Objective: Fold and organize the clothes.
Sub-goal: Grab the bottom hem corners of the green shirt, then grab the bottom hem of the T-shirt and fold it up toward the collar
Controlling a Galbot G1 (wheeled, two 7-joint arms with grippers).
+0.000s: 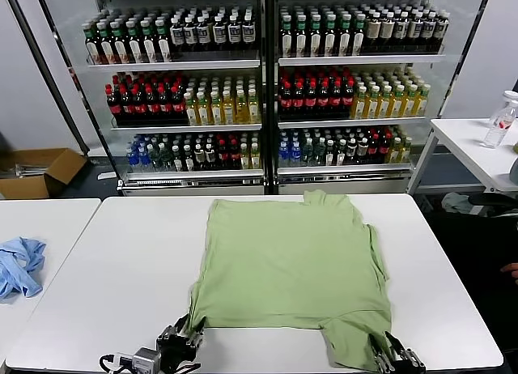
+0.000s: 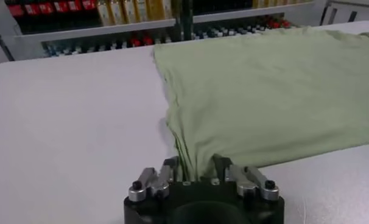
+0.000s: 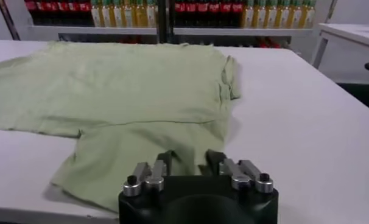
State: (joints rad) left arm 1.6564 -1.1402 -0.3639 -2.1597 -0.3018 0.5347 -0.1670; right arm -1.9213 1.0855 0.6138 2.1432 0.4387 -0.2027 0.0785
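Left gripper (image 2: 196, 173) closing on near-left corner of green shirt (image 1: 291, 269); right gripper (image 3: 190, 163) closing on near-right flap. Soft fabric, flat on white table (image 1: 121, 261). Cooler shelves (image 1: 267, 62) hold bottles.

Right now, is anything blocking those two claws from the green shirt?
No. The left gripper is already closing on one near corner of the shirt, and the right gripper is closing on the other. Nothing sits between them.

One green shirt (image 1: 291, 269), one blue cloth (image 1: 20, 265), three tables (image 1: 121, 252).

Matt cloth shirt (image 1: 291, 265), seemingly smooth table (image 1: 129, 269)
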